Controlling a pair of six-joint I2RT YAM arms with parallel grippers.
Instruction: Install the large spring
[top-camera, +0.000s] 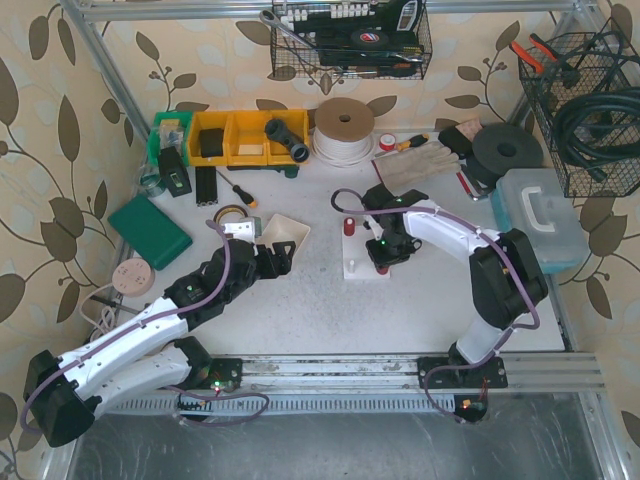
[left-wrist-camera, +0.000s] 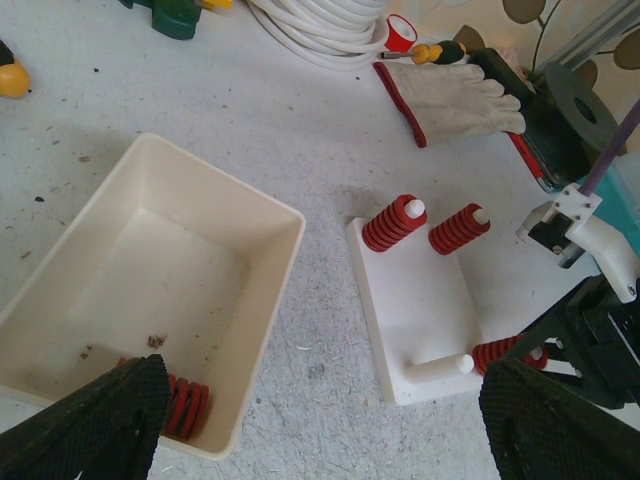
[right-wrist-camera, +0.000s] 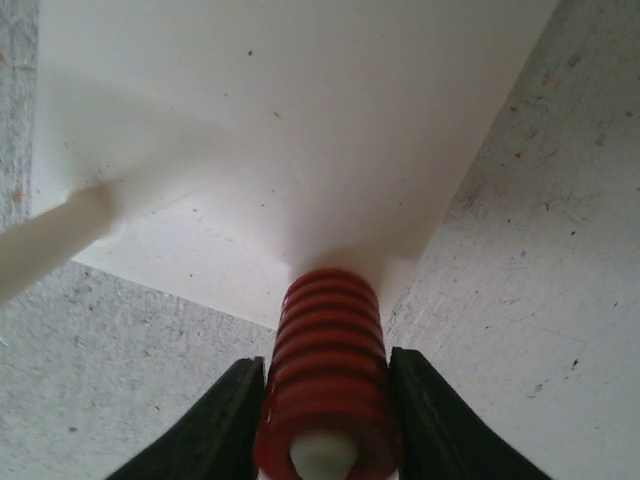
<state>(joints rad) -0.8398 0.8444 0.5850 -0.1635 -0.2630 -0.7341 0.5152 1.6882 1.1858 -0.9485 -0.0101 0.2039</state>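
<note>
**Top external view**
- Tabletop (top-camera: 330, 310): carries a white peg base (top-camera: 356, 270) at centre, with a cream bin (top-camera: 288, 228) to its left.
- Left gripper (top-camera: 278, 256): at the bin's near edge. How far its jaws are open cannot be told from here.
- Right gripper (top-camera: 384, 254): down over the base's near right corner.
- Seated spring (top-camera: 348, 226): red, upright on the base's far left peg.

**Left wrist view**
- Left gripper (left-wrist-camera: 320, 410): jaws spread wide, holding nothing, above the bin's near right corner.
- Bin (left-wrist-camera: 272, 290): one spare spring (left-wrist-camera: 186, 405), red, lies against the near wall.
- Peg base (left-wrist-camera: 415, 300): the seated spring (left-wrist-camera: 393, 222) is on the far left peg and a second spring (left-wrist-camera: 458, 228) on the far right.
- Bare peg (left-wrist-camera: 440, 368): near left on the base.
- Large spring (left-wrist-camera: 503, 352): on the near right peg, inside the right gripper (left-wrist-camera: 545, 350).

**Right wrist view**
- Right gripper (right-wrist-camera: 325, 372): both black fingers (right-wrist-camera: 215, 425) are opening at the sides of the large spring (right-wrist-camera: 325, 330).
- Large spring: threaded on a white peg whose tip shows at its near end.
- Peg base (right-wrist-camera: 300, 130): lies beyond the spring, with the bare peg (right-wrist-camera: 50, 238) to the left.
</note>
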